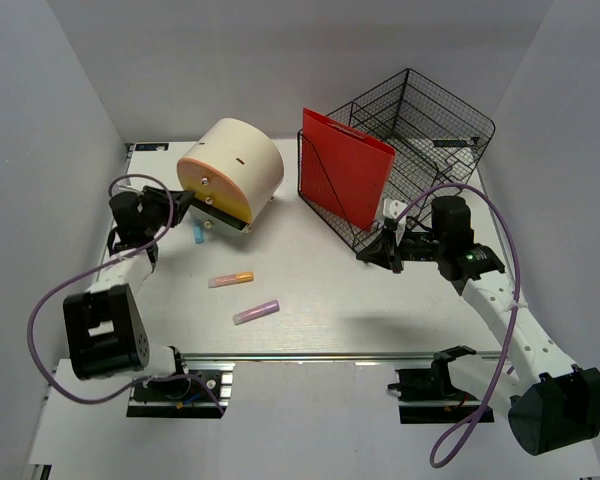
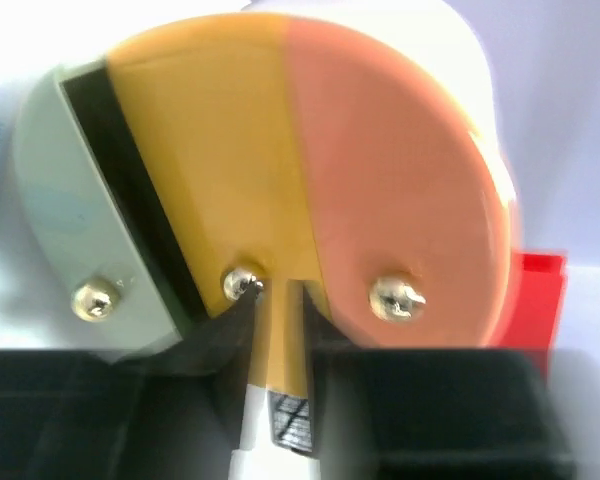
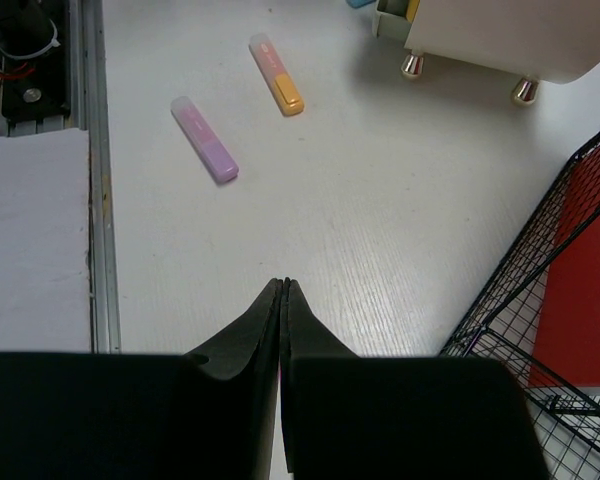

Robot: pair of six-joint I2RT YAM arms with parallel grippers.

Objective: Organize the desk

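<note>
Right, the surface (image 1: 380, 300) fills my top view beneath both arms, with its metal rail (image 1: 330, 355) along the 6 o'clock edge. I judge it rigid, fixed and slick. There is nothing on it to grab, so I take hold of what lies on it, and small items may skid if nudged. At 1 o'clock stands the wire basket (image 1: 430, 120), with a red folder (image 1: 345, 175) upright in its 9 o'clock end. At 11 o'clock sits the cream drum organizer (image 1: 235, 170), its yellow-and-orange face turned toward my left arm. Toward 7 o'clock an orange highlighter (image 1: 230, 279) and a purple highlighter (image 1: 257, 312) lie apart. My left jaws stand narrowly parted around a yellow strip (image 2: 275, 340) at the drum's face. Whether they pinch it I cannot tell. My right jaws are closed tight and empty, beside the basket.
</note>
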